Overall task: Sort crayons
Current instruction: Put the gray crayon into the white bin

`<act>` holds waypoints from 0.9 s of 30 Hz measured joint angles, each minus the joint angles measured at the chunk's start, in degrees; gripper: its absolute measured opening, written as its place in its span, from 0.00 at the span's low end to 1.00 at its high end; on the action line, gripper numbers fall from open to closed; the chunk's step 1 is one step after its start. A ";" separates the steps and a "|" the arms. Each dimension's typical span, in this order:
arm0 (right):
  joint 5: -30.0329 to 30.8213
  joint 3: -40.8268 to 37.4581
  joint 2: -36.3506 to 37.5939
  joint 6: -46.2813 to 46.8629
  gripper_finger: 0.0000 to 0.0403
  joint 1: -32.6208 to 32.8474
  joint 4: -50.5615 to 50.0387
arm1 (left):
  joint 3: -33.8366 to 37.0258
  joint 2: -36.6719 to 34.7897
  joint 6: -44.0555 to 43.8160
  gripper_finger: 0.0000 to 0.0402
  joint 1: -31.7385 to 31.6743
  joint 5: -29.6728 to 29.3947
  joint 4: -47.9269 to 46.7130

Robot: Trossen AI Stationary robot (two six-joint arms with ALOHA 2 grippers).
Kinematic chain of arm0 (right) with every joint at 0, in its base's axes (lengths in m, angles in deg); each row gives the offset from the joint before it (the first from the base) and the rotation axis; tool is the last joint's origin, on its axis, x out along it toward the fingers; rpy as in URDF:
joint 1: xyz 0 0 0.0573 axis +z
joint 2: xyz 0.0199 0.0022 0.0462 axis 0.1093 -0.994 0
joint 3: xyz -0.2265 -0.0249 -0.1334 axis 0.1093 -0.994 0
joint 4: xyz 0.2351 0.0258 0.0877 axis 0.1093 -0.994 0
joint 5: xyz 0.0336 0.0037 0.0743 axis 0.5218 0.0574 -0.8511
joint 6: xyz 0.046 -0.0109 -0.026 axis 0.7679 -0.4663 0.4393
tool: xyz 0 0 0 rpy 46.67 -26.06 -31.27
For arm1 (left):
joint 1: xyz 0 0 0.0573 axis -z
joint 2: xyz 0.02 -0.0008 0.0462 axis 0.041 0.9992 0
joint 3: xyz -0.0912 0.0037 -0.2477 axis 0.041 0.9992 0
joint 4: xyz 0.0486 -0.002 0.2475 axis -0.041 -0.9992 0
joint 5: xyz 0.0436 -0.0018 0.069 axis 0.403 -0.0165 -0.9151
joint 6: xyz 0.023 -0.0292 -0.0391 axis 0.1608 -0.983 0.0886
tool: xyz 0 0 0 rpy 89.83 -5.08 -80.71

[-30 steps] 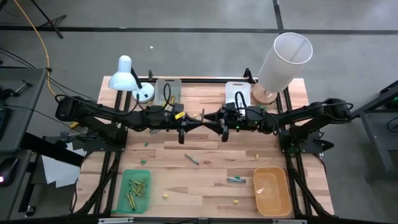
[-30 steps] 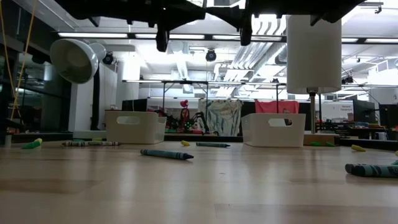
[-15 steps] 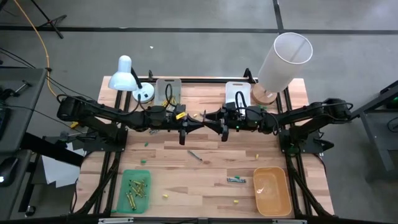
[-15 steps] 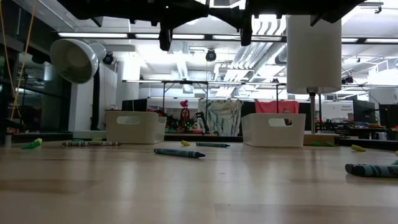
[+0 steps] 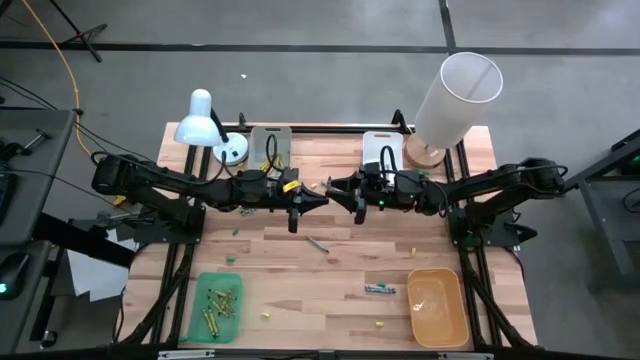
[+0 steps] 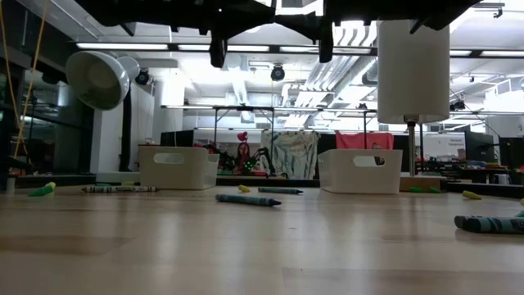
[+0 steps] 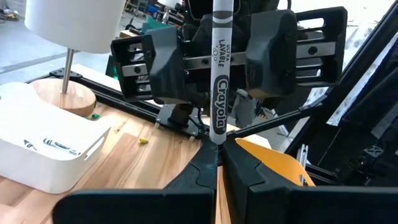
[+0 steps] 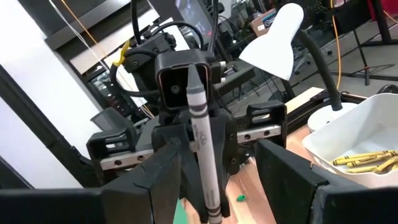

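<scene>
My left gripper (image 7: 217, 146) (image 5: 305, 200) is shut on a grey crayon (image 7: 219, 81) high above the middle of the table. My right gripper (image 8: 217, 152) (image 5: 345, 192) faces it, open, with one finger on each side of the crayon's (image 8: 202, 143) upper half and a gap on both sides. A teal crayon (image 5: 317, 243) (image 6: 248, 199) lies flat on the table below them. Two more teal crayons (image 5: 380, 289) lie near the orange tray (image 5: 438, 330). A green tray (image 5: 198, 318) holds several yellow and green crayons. My left gripper pinches the grey crayon's lower end (image 7: 215, 134) between its two fingertips. The fingers come level from the table's left. The crayon stands about upright above the fingers, well clear of the table.
Two white trays (image 5: 270, 135) (image 5: 382, 140) stand at the far edge, the right one with crayons inside (image 7: 59, 146). A white desk lamp (image 5: 205, 120) stands far left and a tall white cylinder lamp (image 5: 455, 90) far right. Small yellow and green bits lie scattered on the wood.
The teal crayon on the table has rolled a short way toward the far edge and slightly right. Both grippers have kept about still, the left one shut on the grey crayon.
</scene>
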 joint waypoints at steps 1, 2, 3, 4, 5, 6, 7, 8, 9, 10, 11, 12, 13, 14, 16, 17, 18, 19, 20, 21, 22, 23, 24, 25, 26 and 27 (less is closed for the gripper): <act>0.07 0.00 0.00 0.00 0.49 0.00 0.00 | 0.00 0.10 0.01 0.00 0.00 0.17 0.00; 0.05 0.00 0.00 0.00 0.48 0.00 -0.02 | 0.02 0.15 -0.01 0.00 0.00 0.26 -0.07; 0.05 0.00 0.00 0.00 0.47 0.00 0.00 | 0.02 0.15 0.00 0.00 0.00 0.28 -0.06; 0.05 0.00 0.00 -0.03 0.45 0.00 -0.03 | 0.02 0.17 -0.01 0.00 0.00 0.30 0.00; 0.05 0.00 0.00 -0.03 0.42 0.00 -0.10 | 0.02 0.15 0.01 0.00 0.00 0.33 0.03; 0.05 0.00 0.00 -0.05 0.39 0.00 -0.15 | 0.02 0.15 -0.01 0.00 0.00 0.37 -0.01; 0.05 0.00 0.00 -0.07 0.36 0.00 -0.15 | 0.02 0.17 0.01 0.00 0.00 0.39 -0.01; 0.03 0.00 0.00 -0.08 0.33 0.00 -0.15 | 0.02 0.17 0.00 0.00 0.00 0.39 0.01; 0.03 0.00 0.00 -0.09 0.30 0.00 -0.16 | 0.02 0.17 -0.01 0.00 0.00 0.39 0.01; -0.01 0.00 0.00 -0.09 0.27 0.00 -0.17 | 0.02 0.17 -0.01 0.00 0.00 0.39 -0.01; -0.10 0.00 0.00 -0.07 0.24 0.00 -0.15 | 0.02 0.19 -0.01 0.00 0.00 0.39 -0.03; -0.10 0.00 0.00 -0.07 0.21 0.00 -0.15 | 0.02 0.39 -0.01 0.00 -0.04 0.39 0.07; -0.10 0.00 0.00 -0.08 0.19 0.02 -0.19 | 0.02 0.70 -0.02 0.00 -0.04 0.35 0.32; -0.09 0.00 0.00 0.01 0.17 0.01 -0.21 | 0.06 0.85 -0.12 0.00 -0.04 0.16 0.00; -0.08 0.00 0.00 0.28 0.13 0.00 -0.22 | 0.17 0.85 -0.90 0.00 -0.04 -0.18 -0.07; -0.09 0.00 0.00 0.30 0.11 0.01 -0.22 | 0.15 0.88 -1.16 0.00 -0.04 -0.26 0.00; -0.09 0.00 0.00 0.27 0.09 0.00 -0.31 | 0.15 1.01 -1.20 0.00 -0.04 -0.26 0.15; -0.13 0.00 -0.01 0.25 0.07 0.00 -0.54 | 0.15 1.05 -1.16 0.00 -0.04 -0.26 0.09; -0.20 0.00 -0.02 0.24 0.05 0.00 -0.58 | 0.15 1.05 -1.17 0.00 -0.02 -0.26 0.08; -0.30 0.00 -0.02 0.24 0.04 0.00 -0.56 | 0.17 1.05 -1.17 0.00 -0.02 -0.26 0.16; -0.32 0.00 -0.02 0.24 0.03 0.00 -0.56 | 0.15 1.05 -1.17 0.00 -0.02 -0.26 0.18; -0.36 0.00 -0.02 0.24 0.03 0.00 -0.69 | 0.15 1.05 -1.15 0.00 0.00 -0.26 0.12; -0.36 0.00 -0.02 0.24 0.03 0.00 -0.87 | 0.15 1.05 -1.15 0.00 0.00 -0.26 0.02; -0.36 0.00 -0.02 0.27 0.03 0.00 -0.89 | 0.15 1.05 -1.15 0.00 0.00 -0.28 0.01; -0.36 0.00 -0.02 0.30 0.02 0.00 -0.89 | 0.15 1.05 -1.15 0.00 0.00 -0.29 0.01; -0.36 0.00 -0.02 0.30 0.02 0.00 -0.89 | 0.15 1.05 -1.14 0.00 0.00 -0.29 0.01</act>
